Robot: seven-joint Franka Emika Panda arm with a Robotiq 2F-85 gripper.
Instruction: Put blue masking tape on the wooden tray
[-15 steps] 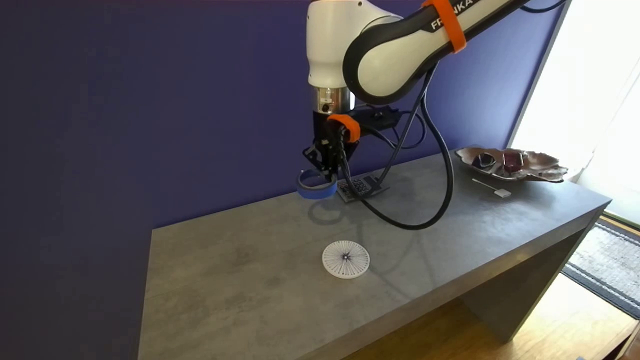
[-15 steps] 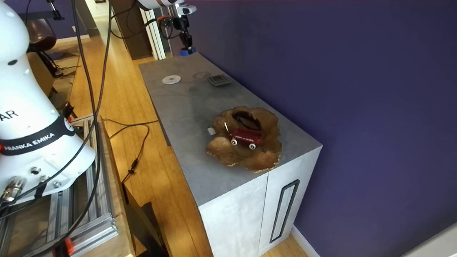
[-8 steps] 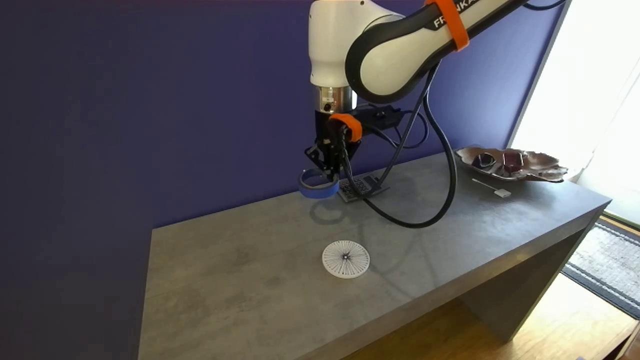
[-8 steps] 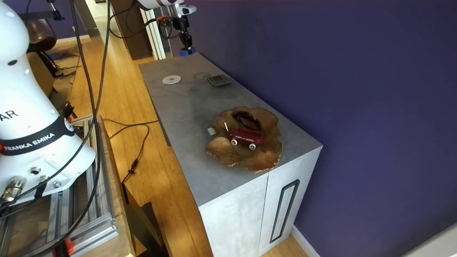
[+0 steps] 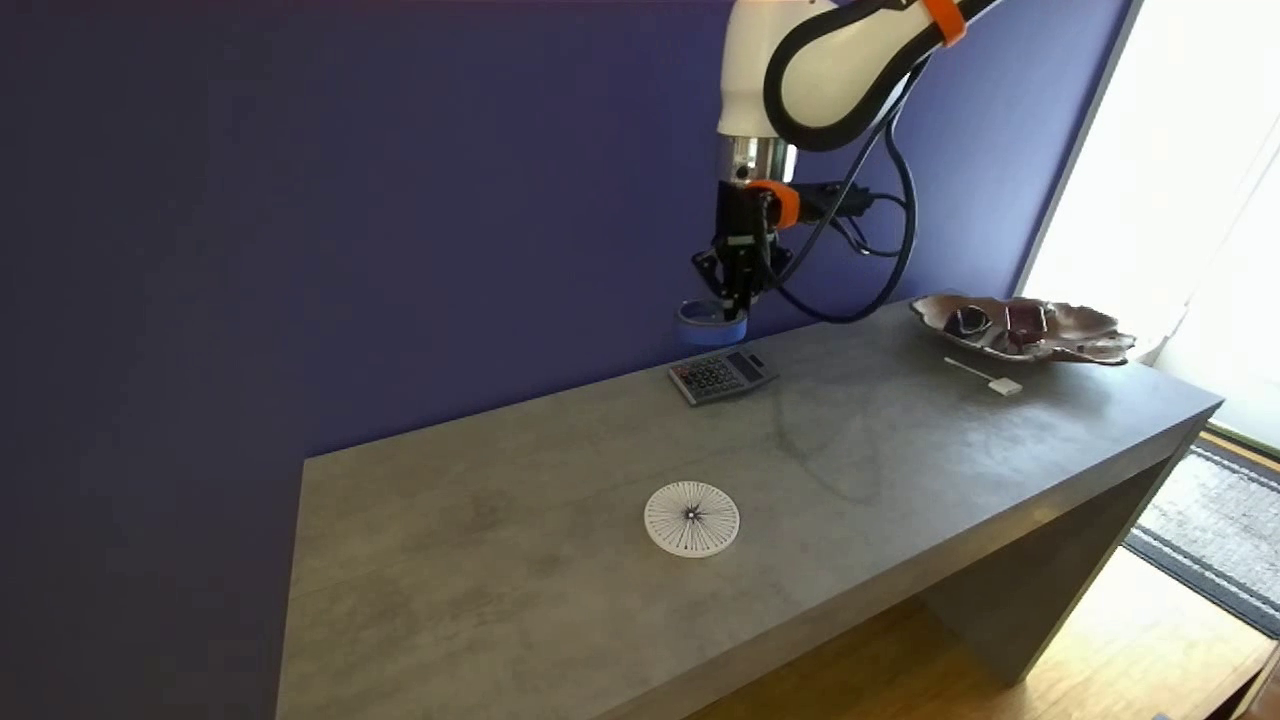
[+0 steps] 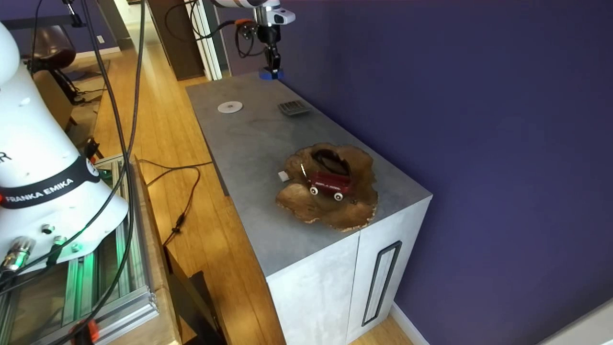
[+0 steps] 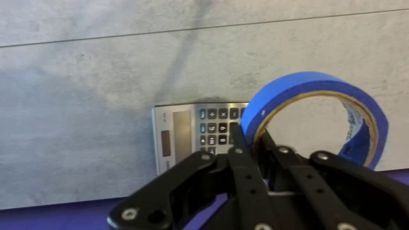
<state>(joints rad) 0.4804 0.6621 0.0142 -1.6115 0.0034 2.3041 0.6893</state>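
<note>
The pincer (image 7: 250,135) is closed down on one side of the blue masking tape (image 7: 306,81), one finger inside the ring and one outside, with just the tape's wall between them. How deep the fingertips bite is hard to judge, dark and blurred as they are in the wrist view. The ring hangs in the air, above the bench (image 5: 480,580) and apart from the calculator (image 5: 715,377), roughly level.

The step in hand looks to be the carry to the wooden tray (image 6: 297,199), past the calculator. Held by one edge, the ring could swivel or droop, so smooth travel without jerks would serve best. In an exterior view the tape (image 5: 706,334) juts from the pincer on the side away from the tray: aim by the ring's middle, and go far enough in that its outer side falls within the tray's rim. Cross that rim high.

The red wagon (image 6: 335,180) and a dark rounded object (image 5: 966,322) take up the tray's middle; a bare lobe of wood seems the better landing. Lower until the tape bears on the wood, then part the fingers and lift straight up, so the inner one does not drag the ring.
</note>
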